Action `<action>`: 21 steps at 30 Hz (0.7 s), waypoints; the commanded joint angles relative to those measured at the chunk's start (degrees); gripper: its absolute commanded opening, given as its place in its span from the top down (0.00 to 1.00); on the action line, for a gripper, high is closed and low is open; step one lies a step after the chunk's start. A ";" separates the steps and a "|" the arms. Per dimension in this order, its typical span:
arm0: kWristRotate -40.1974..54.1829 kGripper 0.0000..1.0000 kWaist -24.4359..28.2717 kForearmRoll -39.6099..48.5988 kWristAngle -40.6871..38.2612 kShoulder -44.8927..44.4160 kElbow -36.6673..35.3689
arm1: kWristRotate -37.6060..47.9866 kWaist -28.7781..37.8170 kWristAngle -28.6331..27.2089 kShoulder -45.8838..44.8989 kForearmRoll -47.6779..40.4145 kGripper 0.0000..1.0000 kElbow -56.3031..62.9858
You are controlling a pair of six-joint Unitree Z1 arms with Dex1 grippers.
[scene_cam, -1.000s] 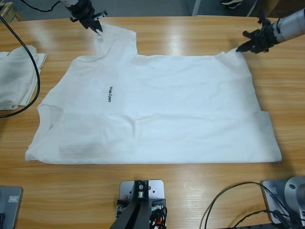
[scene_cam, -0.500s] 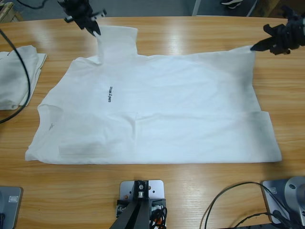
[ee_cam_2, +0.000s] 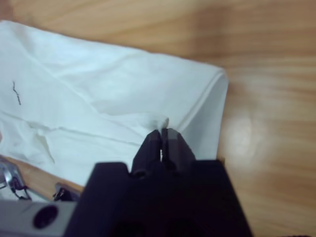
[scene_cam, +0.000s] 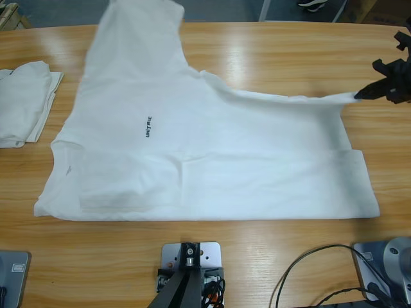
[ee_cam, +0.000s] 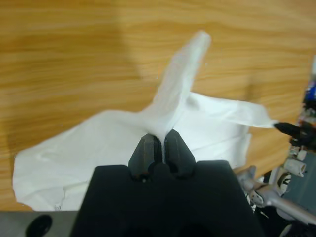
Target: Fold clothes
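A white shirt (scene_cam: 212,154) with small black chest lettering (scene_cam: 148,126) lies spread on the wooden table (scene_cam: 270,51), its near half flat. Its far left sleeve part rises up past the top edge of the high view. In the left wrist view my left gripper (ee_cam: 162,143) is shut on that lifted fabric (ee_cam: 177,89); the gripper itself is outside the high view. At the right edge my right gripper (scene_cam: 367,94) is shut on the shirt's far right corner and holds it stretched above the table. The right wrist view shows its jaws (ee_cam_2: 162,136) pinching white cloth (ee_cam_2: 98,89).
A second white garment (scene_cam: 22,102) lies folded at the table's left edge. Black cables (scene_cam: 308,269) run along the bottom right. Bare wood shows behind the shirt and to the right of it.
My left gripper has risen out of the top of the high view, pulling the sleeve up with it. My right gripper has moved right and nearer, drawing the corner taut.
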 commanded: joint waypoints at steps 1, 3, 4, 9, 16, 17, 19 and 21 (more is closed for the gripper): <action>3.46 1.00 1.06 9.21 -2.03 -11.18 8.25 | -0.66 -0.45 -3.09 -1.34 9.44 1.00 -2.52; 4.55 1.00 1.06 9.14 -2.61 -11.73 10.48 | -1.05 -0.45 -4.32 -1.34 11.82 1.00 -3.27; 5.13 1.00 1.06 9.13 -3.47 -11.71 11.04 | -1.33 -0.45 -4.95 -1.20 12.92 1.00 -3.59; 7.26 1.00 -0.25 9.09 -6.86 -10.29 13.96 | -2.57 -0.57 -5.79 0.84 17.42 1.00 -3.91; 9.60 1.00 -1.84 9.13 -11.59 -9.74 21.29 | -5.62 -1.73 -6.79 4.02 22.13 1.00 -4.10; 9.82 1.00 -1.84 9.07 -11.54 -10.30 23.28 | -5.79 -1.80 -7.32 4.11 22.13 1.00 -3.94; 9.97 1.00 -1.61 9.04 -11.15 -11.17 26.58 | -6.11 -2.20 -7.78 4.11 22.17 1.00 -3.83; 10.04 1.00 -1.26 9.04 -11.29 -11.43 28.64 | -6.32 -2.64 -8.03 4.11 22.43 1.00 -3.71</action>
